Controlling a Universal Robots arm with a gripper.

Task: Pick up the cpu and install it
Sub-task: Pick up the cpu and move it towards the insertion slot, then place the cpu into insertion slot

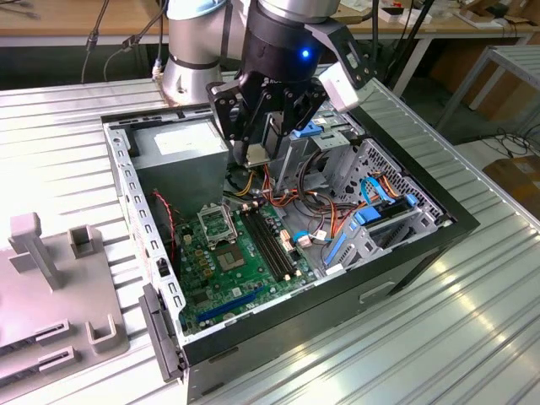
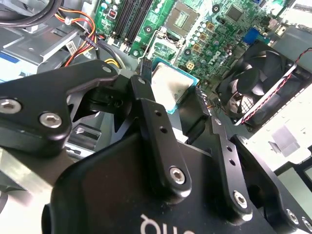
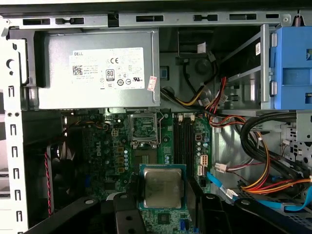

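The cpu (image 3: 162, 187), a small square chip with a silvery top and green rim, is clamped between my gripper's (image 3: 162, 196) black fingers (image 3: 126, 209). In the exterior view the gripper (image 1: 257, 157) hangs inside the open computer case with the cpu (image 1: 256, 154) at its tips, above the back of the green motherboard (image 1: 226, 274). The open metal socket (image 3: 145, 127) lies a short way beyond the chip in the first wrist view and below the gripper in the exterior view, where the socket (image 1: 213, 224) has nothing in it. The second wrist view shows the cpu (image 2: 170, 87) held over the board.
A grey power supply (image 3: 97, 70) fills the case's back corner. Black memory slots (image 1: 270, 240) run beside the socket. Bundled coloured cables (image 1: 316, 190) and blue drive brackets (image 1: 375, 215) crowd the exterior view's right. A black fan (image 2: 258, 85) sits by the case wall. Grey fixtures (image 1: 51, 278) stand outside on the table.
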